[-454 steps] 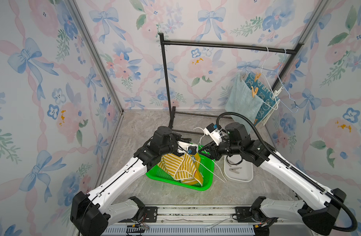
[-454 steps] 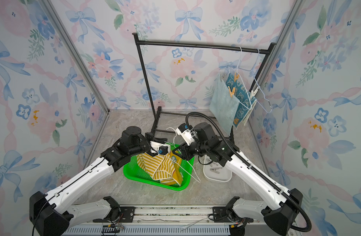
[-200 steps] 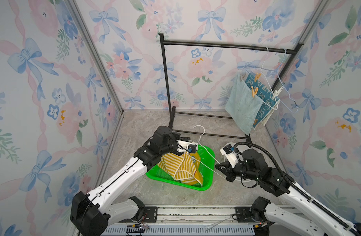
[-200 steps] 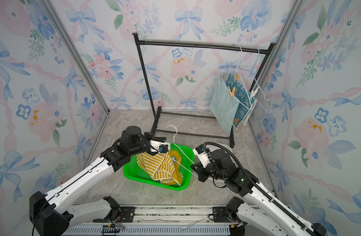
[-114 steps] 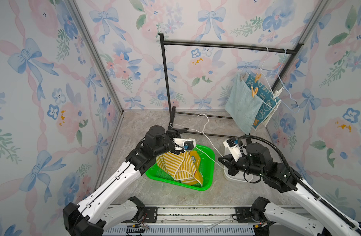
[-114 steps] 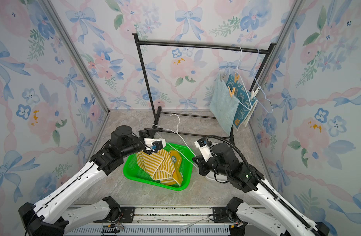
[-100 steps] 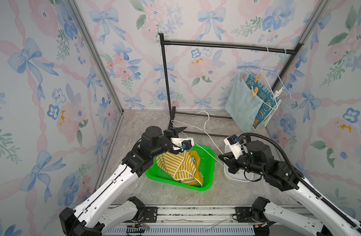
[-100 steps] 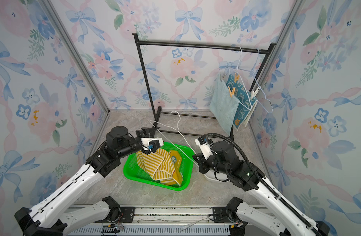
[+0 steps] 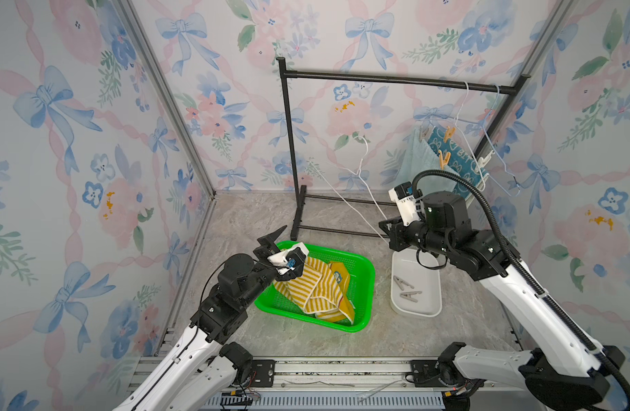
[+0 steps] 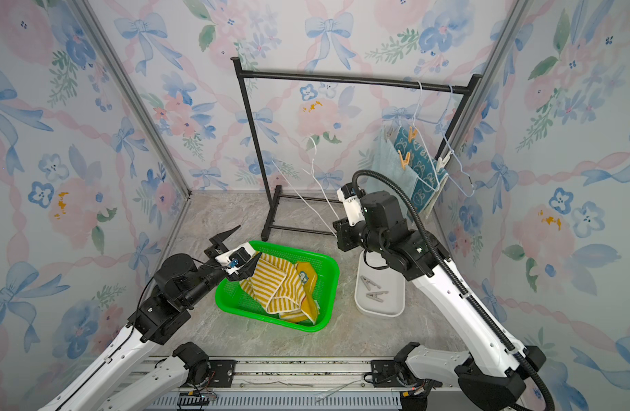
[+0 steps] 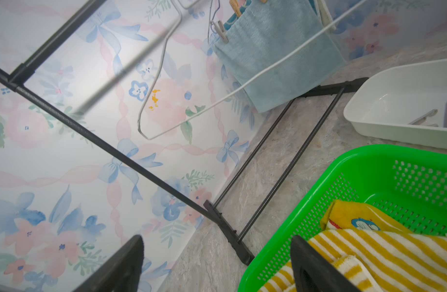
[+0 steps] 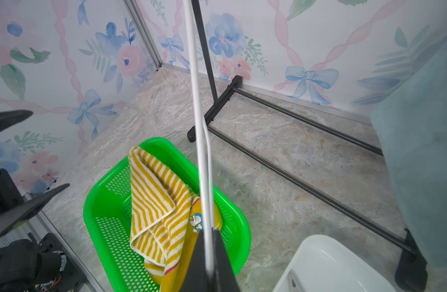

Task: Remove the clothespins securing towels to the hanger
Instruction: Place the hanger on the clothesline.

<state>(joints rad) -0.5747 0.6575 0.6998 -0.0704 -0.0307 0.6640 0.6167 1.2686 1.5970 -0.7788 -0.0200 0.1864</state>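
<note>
My right claw (image 12: 208,235) is clamped on the bare hanger (image 12: 196,101), left claw (image 11: 217,240) wide open and empty. The clothespins (image 9: 444,159) hang up behind the right one, way nearer it.

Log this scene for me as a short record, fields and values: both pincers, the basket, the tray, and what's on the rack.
left pincer: open, empty, at a corner of the green basket
right pincer: shut on a bare white hanger
basket contents: yellow striped towel
white tray: two grey clothespins
rack: teal towel and blue bunny towel clipped on hangers, tan clothespins among the clips
</note>
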